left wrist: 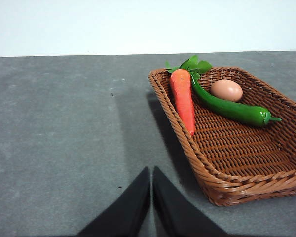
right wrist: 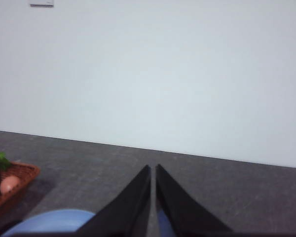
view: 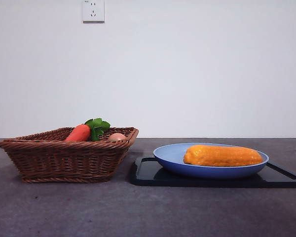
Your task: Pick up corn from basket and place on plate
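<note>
Corn (view: 222,155) on plate (view: 170,157); both hands closed, empty, raised.

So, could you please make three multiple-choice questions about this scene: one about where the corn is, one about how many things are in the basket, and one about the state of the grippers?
1. Where does the corn lie?
A. in the basket
B. on the blue plate
C. on the bare table

2. How many things lie in the basket?
A. one
B. three
C. five

3. How do the jaws of the left gripper and the right gripper stand?
A. both shut, holding nothing
B. both wide open
C. one shut on the corn

Answers:
1 B: the front view shows the cob resting on the plate, which sits on the black tray.
2 B: the left wrist view shows a carrot, a green pepper and an egg.
3 A: in each wrist view the jaws meet with nothing between them.
</note>
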`<state>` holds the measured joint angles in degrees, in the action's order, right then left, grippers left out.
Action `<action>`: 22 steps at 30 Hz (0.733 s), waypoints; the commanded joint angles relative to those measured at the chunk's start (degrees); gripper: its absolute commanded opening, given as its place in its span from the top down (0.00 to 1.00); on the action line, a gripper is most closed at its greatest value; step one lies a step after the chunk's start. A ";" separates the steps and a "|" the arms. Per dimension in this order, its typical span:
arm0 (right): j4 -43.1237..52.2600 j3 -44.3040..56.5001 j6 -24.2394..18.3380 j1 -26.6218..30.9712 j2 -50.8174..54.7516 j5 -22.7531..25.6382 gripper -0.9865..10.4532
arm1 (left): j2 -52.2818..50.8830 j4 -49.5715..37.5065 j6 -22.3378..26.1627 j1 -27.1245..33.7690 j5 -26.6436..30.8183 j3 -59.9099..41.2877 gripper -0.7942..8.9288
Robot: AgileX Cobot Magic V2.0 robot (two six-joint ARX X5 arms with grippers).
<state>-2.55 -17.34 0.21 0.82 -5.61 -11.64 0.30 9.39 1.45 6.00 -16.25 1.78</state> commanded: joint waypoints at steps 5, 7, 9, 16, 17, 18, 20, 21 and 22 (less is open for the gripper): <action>7.02 12.37 1.79 0.09 5.40 0.94 0.91 | -0.13 -0.37 -0.46 0.20 0.00 -1.57 0.91; 6.75 14.08 1.99 0.11 5.40 2.38 0.91 | -0.13 -0.35 -0.46 0.20 0.00 -1.57 0.91; 6.84 15.63 2.12 0.11 5.40 2.95 0.91 | -0.13 -0.35 -0.46 0.20 0.00 -1.57 0.91; 4.55 16.81 2.12 0.20 5.40 4.35 0.91 | -0.13 -0.37 -0.46 0.20 0.00 -1.57 0.91; 4.31 16.81 2.10 0.31 5.40 4.37 0.91 | -0.13 -0.37 -0.46 0.20 0.00 -1.57 0.91; 3.87 16.81 2.12 0.44 5.40 4.35 0.91 | -0.13 -0.35 -0.46 0.20 0.00 -1.57 0.91; 1.99 16.81 2.12 0.50 5.40 4.35 0.91 | -0.13 -0.37 -0.46 0.20 0.00 -1.57 0.91; 0.96 16.81 2.14 0.50 5.40 4.33 0.91 | -0.13 -0.37 -0.46 0.20 0.00 -1.57 0.91; 0.11 16.81 2.14 0.50 5.40 4.33 0.91 | -0.13 -0.35 -0.46 0.20 0.00 -1.57 0.91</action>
<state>-2.48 -0.89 1.76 1.19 -0.25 -7.44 0.30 9.39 1.45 6.00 -16.27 1.78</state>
